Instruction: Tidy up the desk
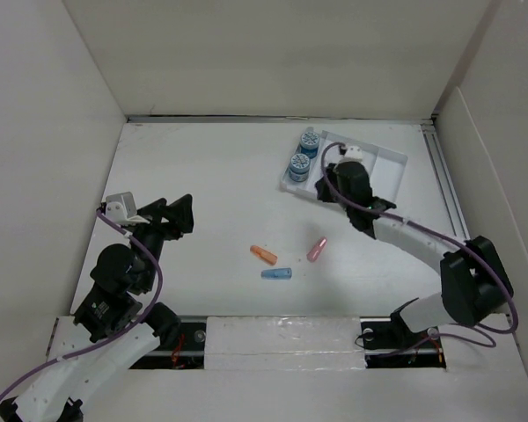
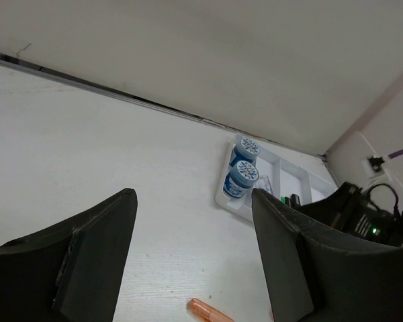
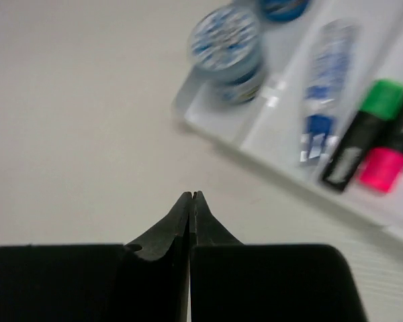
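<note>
- The desk [image 1: 211, 176] was seen as a flat matte white tabletop filling the middle of the overhead view, with white walls at its far edge and both sides and a metal rail along its near edge.
- A white compartmented tray [image 1: 394, 163] was recorded on the desk near the far right corner.
- Two round blue-and-white containers [image 1: 310, 139] [image 1: 297, 164] were seen standing one behind the other in the tray's left compartment.
- In the right wrist view, a green highlighter [image 3: 383, 95], a pink highlighter [image 3: 379, 168] and a blue-and-white packet [image 3: 326, 80] were seen lying in other compartments; the view was blurred and no further detail could be read.
- Three small loose pieces were recorded on the bare desk at mid-table, near one another but apart: an orange piece [image 1: 263, 255], a blue piece [image 1: 276, 274] and a pink piece [image 1: 317, 250].
- The left gripper [image 1: 185, 216] was observed over the left part of the desk, well apart from the tray and the loose pieces; its jaws were spread wide with nothing between them.
- The right gripper [image 1: 324, 186] was observed at the tray's near left corner, just beside the nearer container; its fingertips [image 3: 190, 199] were pressed together and nothing was gripped between them.
</note>
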